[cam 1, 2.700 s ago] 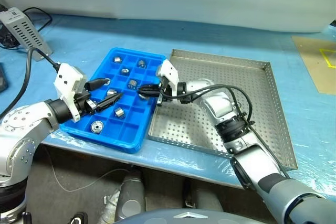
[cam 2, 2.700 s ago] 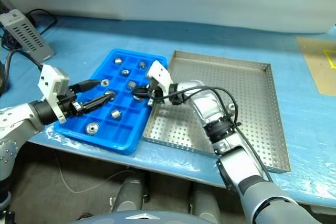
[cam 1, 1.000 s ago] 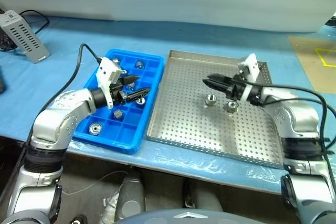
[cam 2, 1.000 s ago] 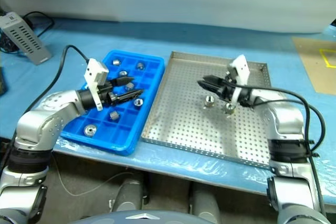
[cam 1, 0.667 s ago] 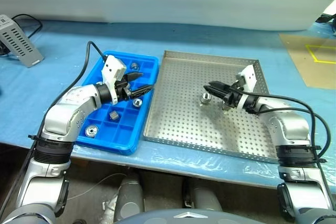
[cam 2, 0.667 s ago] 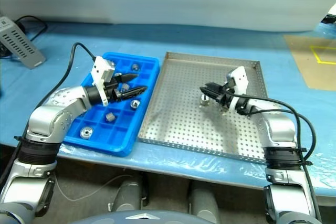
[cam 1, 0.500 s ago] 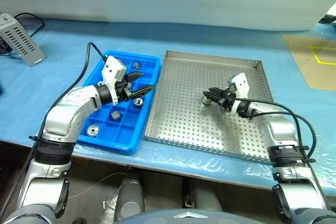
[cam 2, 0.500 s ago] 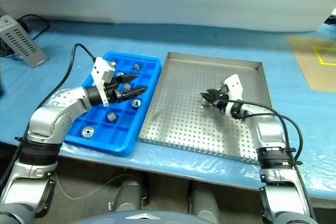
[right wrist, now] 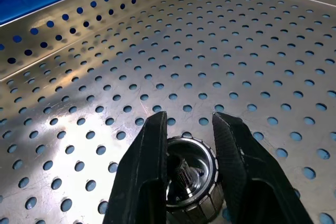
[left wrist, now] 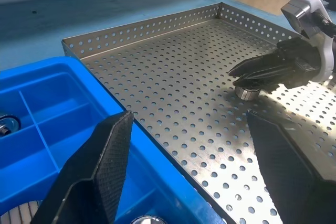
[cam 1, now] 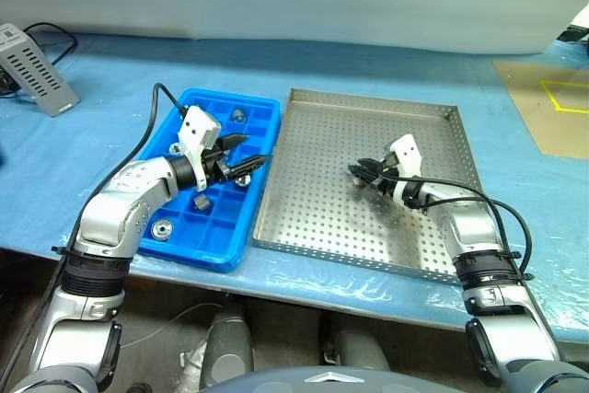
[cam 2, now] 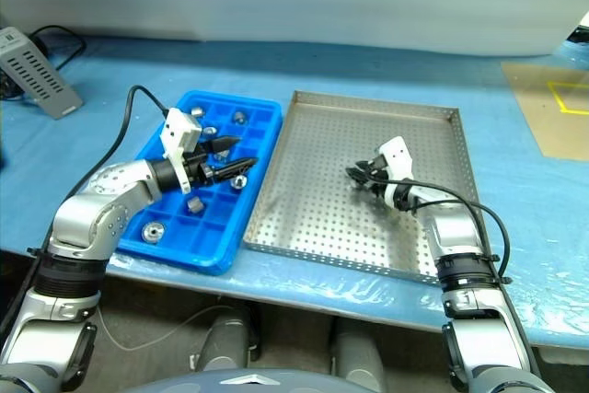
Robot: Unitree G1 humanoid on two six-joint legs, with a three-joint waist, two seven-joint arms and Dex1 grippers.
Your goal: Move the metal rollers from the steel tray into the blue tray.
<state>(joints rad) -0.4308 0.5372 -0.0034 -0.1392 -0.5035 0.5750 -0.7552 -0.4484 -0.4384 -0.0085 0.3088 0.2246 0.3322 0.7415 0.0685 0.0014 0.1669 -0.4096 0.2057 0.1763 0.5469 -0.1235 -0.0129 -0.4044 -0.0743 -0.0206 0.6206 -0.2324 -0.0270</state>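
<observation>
The steel tray [cam 1: 368, 99] lies right of the blue tray [cam 1: 217, 259] on the blue-covered table. My right gripper [cam 1: 357, 171] is low over the steel tray's floor, and its fingers [right wrist: 144, 171] press both sides of an upright metal roller [right wrist: 191, 174] that still rests on the perforated floor. In the left wrist view that roller [left wrist: 247, 92] sits under the right fingers. My left gripper [cam 1: 250, 152] hovers open and empty over the blue tray's right side. Several rollers [cam 1: 166, 227] lie in the blue tray's compartments.
A grey power adapter [cam 1: 32, 66] with a black cable lies at the far left. A brown board with yellow tape [cam 1: 552, 103] sits at the far right. The table's front edge runs just below both trays.
My right gripper has sunk to the steel tray's floor and opened around one roller. The left gripper has stayed open over the blue tray.
</observation>
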